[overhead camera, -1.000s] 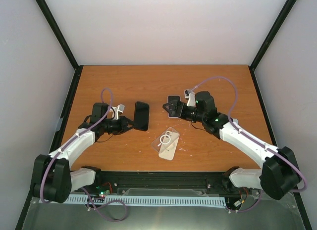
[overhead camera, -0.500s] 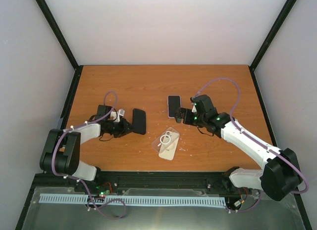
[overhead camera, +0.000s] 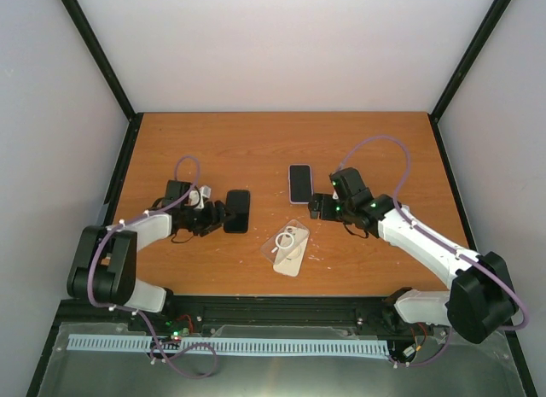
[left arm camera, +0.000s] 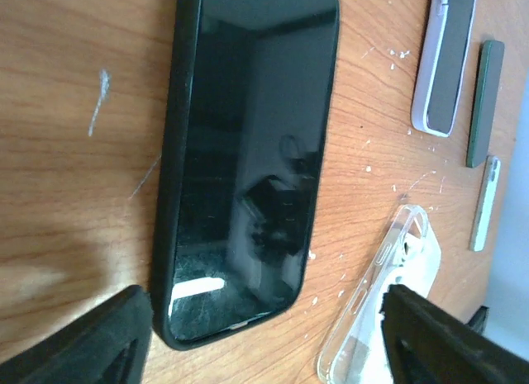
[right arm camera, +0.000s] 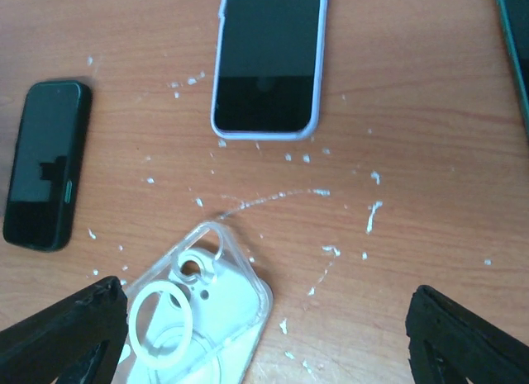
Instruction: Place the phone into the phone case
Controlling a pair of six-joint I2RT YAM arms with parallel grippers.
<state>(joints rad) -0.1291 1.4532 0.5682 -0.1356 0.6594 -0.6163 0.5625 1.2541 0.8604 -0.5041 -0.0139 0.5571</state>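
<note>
The wooden table point(overhead camera: 256, 141) carries everything, and the dark phone already sits in a black case. The left arm point(overhead camera: 136, 239) reaches in low from its side and the right arm point(overhead camera: 426, 243) from the other, each ending near a phone. The dark phone point(left arm camera: 248, 161) lies flat and face up, just ahead of the left gripper point(overhead camera: 220, 218). That gripper's fingers point(left arm camera: 99, 343) are spread wide to either side of the phone's near end and pinch nothing. The pale-edged phone point(right arm camera: 269, 62) also lies flat and face up, farther back on the table and apart from the right gripper point(overhead camera: 316, 206). That gripper's fingers point(right arm camera: 58, 338) likewise stand wide apart and hold nothing. The clear case point(right arm camera: 198, 318), with a white ring on its back, sits toward the near edge between the two arms and has no phone in it. Both phones are well apart from it. I cannot tell from these views which phone the clear case is meant for. My guess is that the fitting is done: the dark phone is in its case and has just been let go. White flecks point(right arm camera: 372, 215) are scattered over the wood around the case.
</note>
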